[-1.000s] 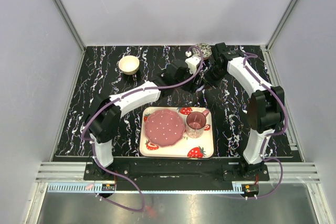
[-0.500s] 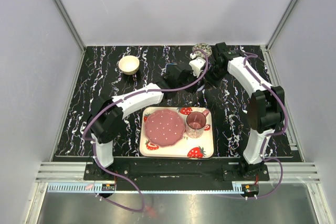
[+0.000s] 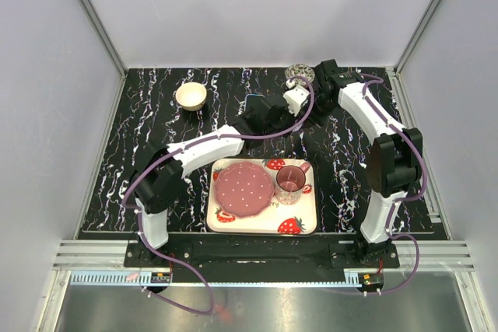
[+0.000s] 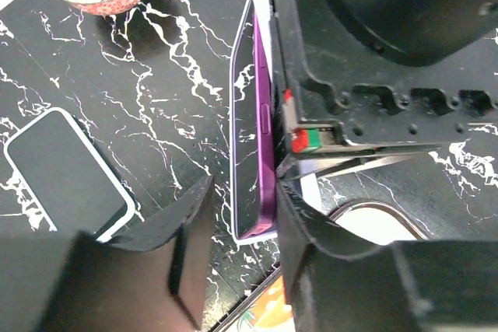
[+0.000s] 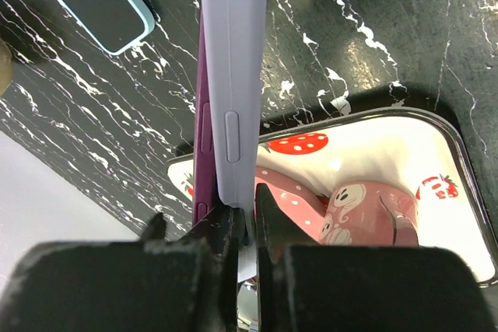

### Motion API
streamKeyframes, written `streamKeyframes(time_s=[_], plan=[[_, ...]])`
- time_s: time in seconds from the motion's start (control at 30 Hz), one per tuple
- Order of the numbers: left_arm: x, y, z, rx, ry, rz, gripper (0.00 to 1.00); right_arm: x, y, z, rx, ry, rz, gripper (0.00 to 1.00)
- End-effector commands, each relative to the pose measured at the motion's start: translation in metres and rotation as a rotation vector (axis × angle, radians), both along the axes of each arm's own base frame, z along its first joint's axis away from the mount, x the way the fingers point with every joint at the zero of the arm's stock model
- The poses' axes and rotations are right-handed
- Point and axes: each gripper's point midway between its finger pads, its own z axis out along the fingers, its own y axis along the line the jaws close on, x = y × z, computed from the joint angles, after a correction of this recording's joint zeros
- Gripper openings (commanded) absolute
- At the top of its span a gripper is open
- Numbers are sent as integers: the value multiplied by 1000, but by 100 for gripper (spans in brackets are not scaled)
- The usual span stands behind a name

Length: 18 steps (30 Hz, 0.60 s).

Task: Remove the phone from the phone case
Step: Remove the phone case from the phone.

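My right gripper [image 5: 247, 223] is shut on the lower lip of the phone case [image 5: 233, 75], a pale blue-lilac shell held on edge above the table. The purple phone [image 5: 204, 138] stands against the case's left side, peeled partly away from it. In the left wrist view the phone [image 4: 261, 114] stands on edge with its dark screen facing left, and the case's pale rim [image 4: 253, 236] shows round it. My left gripper [image 4: 243, 231] is open around the phone's near end. Its right finger touches the purple edge and its left finger stands apart.
A second phone with a pale rim [image 4: 66, 169] lies flat on the black marble table. A patterned bowl [image 3: 299, 74] and a cream bowl [image 3: 191, 96] sit at the back. The strawberry tray [image 3: 303, 209] holds a pink plate [image 3: 243, 190] and a pink cup [image 3: 291, 183].
My left gripper has partly closed around the phone held by the right gripper. The right arm has hardly moved.
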Motion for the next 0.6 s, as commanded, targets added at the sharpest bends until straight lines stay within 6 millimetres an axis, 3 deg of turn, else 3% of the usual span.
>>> streamKeyframes(time_s=[0.0, 0.03, 0.13, 0.23, 0.33, 0.47, 0.57], plan=[[3, 24, -34, 143, 3, 40, 30, 0, 23, 80, 159, -159, 53, 0], [3, 24, -34, 147, 5, 39, 18, 0, 23, 80, 158, -159, 53, 0], [4, 23, -33, 152, 17, 43, 0, -1, 21, 80, 147, -165, 50, 0], [5, 23, -25, 137, 26, 56, 0, -2, 16, 73, 119, -167, 59, 0], [7, 25, -10, 93, 42, 72, 0, -3, 3, 55, 32, -166, 87, 0], [9, 27, 17, -27, 106, 94, 0, -12, -7, 15, -37, -135, 145, 0], [10, 27, 40, -150, 172, 101, 0, -18, -3, -7, -14, -130, 166, 0]])
